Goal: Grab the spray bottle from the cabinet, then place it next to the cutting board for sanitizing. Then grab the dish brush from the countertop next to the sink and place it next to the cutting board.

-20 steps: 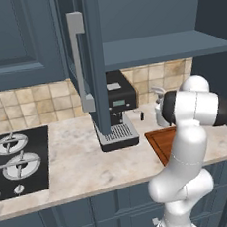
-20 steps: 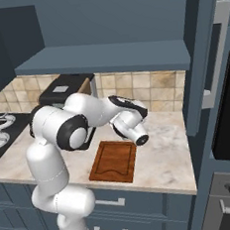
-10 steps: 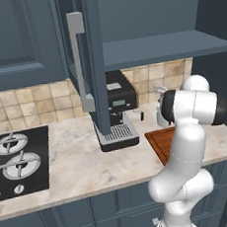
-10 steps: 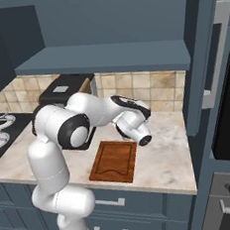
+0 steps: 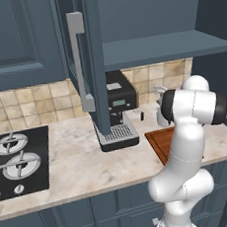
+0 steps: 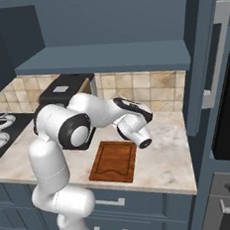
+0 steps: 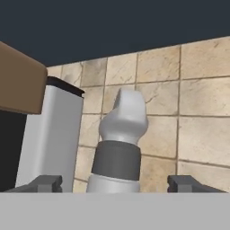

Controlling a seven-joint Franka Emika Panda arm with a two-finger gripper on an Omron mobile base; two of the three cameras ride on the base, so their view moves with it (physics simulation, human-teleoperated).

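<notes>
Gripper [image 7: 114,182] jaws wide, fingertips [image 7: 45,183] clear of bottle [image 7: 117,148] on either side. Bottle upright on countertop [image 6: 164,164], against tiled wall, just behind board [image 6: 114,161], right of coffee machine [image 5: 116,110].

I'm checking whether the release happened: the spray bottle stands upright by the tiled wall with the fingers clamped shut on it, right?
Not quite. The spray bottle does stand upright by the tiled wall, but the gripper is open: in the hand view each fingertip stands clear of the bottle's sides.
</notes>
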